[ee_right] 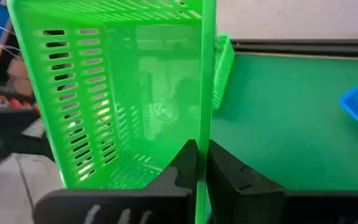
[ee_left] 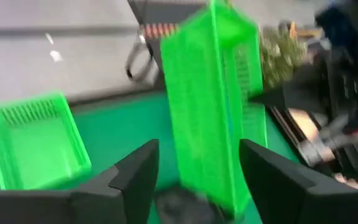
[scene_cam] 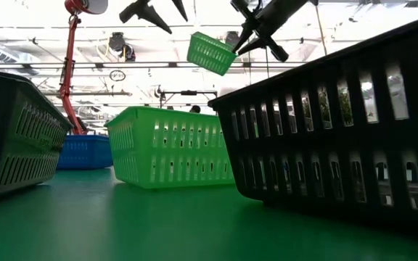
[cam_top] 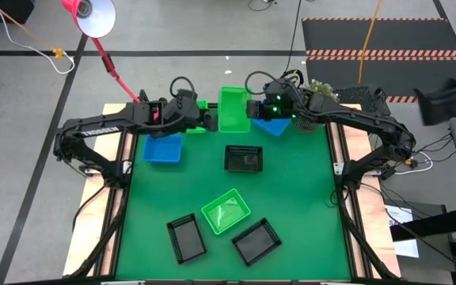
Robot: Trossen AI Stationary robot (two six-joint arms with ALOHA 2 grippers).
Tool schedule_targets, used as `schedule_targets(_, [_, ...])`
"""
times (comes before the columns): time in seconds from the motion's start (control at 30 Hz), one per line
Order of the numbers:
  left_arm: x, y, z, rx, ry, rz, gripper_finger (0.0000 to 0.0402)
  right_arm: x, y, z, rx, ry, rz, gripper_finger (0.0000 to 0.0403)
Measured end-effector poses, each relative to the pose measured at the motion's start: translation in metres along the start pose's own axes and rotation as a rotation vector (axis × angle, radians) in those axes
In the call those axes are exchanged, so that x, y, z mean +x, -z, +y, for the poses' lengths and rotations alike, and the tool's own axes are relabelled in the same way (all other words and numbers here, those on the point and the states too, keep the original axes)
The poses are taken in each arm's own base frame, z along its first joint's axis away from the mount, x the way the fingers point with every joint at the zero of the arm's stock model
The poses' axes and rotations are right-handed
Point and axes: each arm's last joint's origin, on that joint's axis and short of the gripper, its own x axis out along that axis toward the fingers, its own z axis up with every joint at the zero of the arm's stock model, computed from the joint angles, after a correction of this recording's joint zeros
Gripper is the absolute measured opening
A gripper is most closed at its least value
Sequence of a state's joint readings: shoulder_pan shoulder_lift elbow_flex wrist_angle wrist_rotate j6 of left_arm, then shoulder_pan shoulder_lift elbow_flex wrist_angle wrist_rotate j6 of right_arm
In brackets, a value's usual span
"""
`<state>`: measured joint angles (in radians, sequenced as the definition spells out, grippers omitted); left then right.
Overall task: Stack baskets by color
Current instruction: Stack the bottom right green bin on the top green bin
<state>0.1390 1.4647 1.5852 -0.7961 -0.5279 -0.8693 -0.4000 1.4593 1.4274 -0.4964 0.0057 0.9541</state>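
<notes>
Left arm: reaches in from nine o'clock toward twelve o'clock of the worktop. Left gripper point(cam_top: 210, 120): raised, fingers point(ee_left: 138, 171) spread apart, nothing clamped between them. Right arm: reaches in from three o'clock toward twelve o'clock. Right gripper point(cam_top: 251, 108): raised, fingers point(ee_right: 182, 163) pinched together on a thin green wall.

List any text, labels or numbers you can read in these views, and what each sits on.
None can be read.
Embossed round mark on the floor of the raised green basket, seen in the right wrist view: too faint to read.
White papers on the floor right of the table: print too small to read.
Round sign or clock in the room behind, low view: too small to read.
Baskets on the table: no labels visible.
</notes>
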Motion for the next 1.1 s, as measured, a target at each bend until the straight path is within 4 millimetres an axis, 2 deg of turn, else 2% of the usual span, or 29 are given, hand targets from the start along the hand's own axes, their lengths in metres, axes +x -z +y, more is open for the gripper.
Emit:
schedule_targets(0.1, [0.005, -0.002, -0.008, 0.145, 0.0, -0.098, 0.0259, 0.004, 0.003, -0.001, -0.01, -0.005, -0.032, 0.001])
schedule_targets(0.17, [0.012, -0.002, -0.022, 0.242, 0.05, -0.159, 0.0278, 0.007, 0.004, -0.002, -0.036, 0.0, -0.068, 0.001])
schedule_targets(0.23, [0.015, 0.001, -0.027, 0.335, 0.06, -0.17, 0.0294, 0.01, 0.006, -0.005, -0.064, 0.025, -0.102, 0.001])
schedule_targets(0.33, [0.026, 0.008, -0.033, 0.325, -0.004, -0.201, 0.0303, 0.013, 0.007, -0.008, -0.079, 0.039, -0.142, 0.001])
schedule_targets(0.43, [0.039, 0.017, -0.03, 0.322, -0.108, -0.194, 0.0294, 0.012, 0.003, -0.004, -0.107, 0.011, -0.18, 0.001])
schedule_targets(0.77, [0.058, 0.022, -0.03, 0.229, -0.157, -0.213, 0.0191, 0.012, 0.001, -0.002, -0.206, 0.007, -0.217, 0.001])
schedule_targets(0.93, [0.06, 0.018, -0.026, 0.2, -0.168, -0.217, 0.0114, 0.012, 0.0, -0.001, -0.226, -0.002, -0.229, 0.0016])
schedule_targets(1.1, [0.061, 0.018, -0.025, 0.206, -0.168, -0.205, 0.0028, 0.012, 0.0, -0.002, -0.239, -0.024, -0.194, 0.0049])
